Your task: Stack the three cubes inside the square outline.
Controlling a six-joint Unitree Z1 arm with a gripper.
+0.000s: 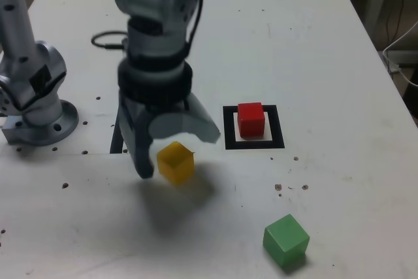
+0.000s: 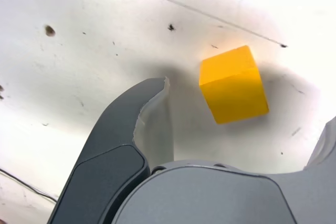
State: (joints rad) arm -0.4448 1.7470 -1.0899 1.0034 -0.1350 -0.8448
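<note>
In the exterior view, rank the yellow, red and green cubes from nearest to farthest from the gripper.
1. Yellow cube, right by the open gripper.
2. Red cube, inside the black square outline.
3. Green cube, toward the exterior view's bottom right.

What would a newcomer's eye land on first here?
The big dark arm, its open jaws hanging over the yellow cube, dominates the exterior view left of centre. Next comes the red cube, bright inside the black square outline just right of centre. The green cube sits apart, nearer the camera, toward the lower right.
</note>
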